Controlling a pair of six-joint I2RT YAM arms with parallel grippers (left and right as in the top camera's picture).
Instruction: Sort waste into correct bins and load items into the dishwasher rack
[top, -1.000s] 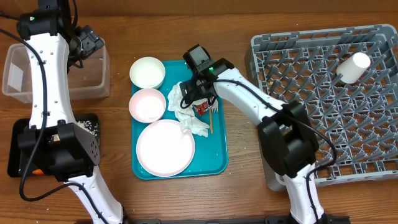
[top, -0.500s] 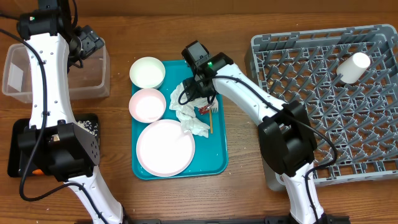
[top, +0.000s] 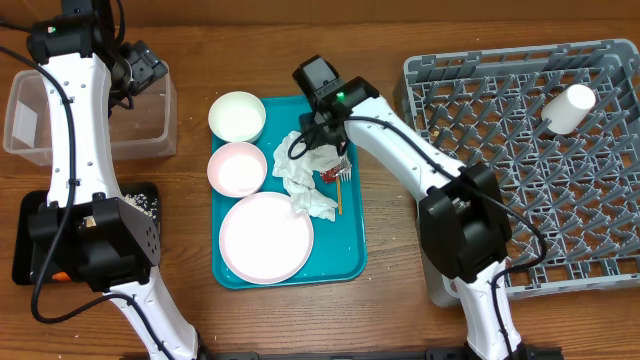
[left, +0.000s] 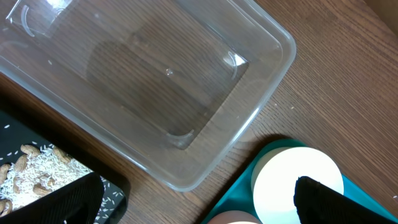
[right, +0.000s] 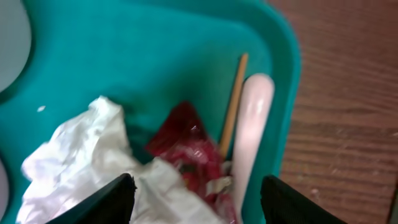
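Two fingers of the right tool (right: 199, 193) stood apart over the crumpled napkin (right: 81, 155) and red-and-white wrapper (right: 183, 146); whether they pinched either could not be told. Its wrist view showed one wooden stick (right: 233, 102) beside one fork (right: 252, 124) on the teal tray (right: 155, 37). The left tool (left: 193, 199) gaped empty beside the clear tub (left: 155, 81) and black tray (left: 115, 185). Overhead showed two bowls (top: 237, 116), one plate (top: 265, 237), and one cup (top: 568, 108) in the rack (top: 480, 100).
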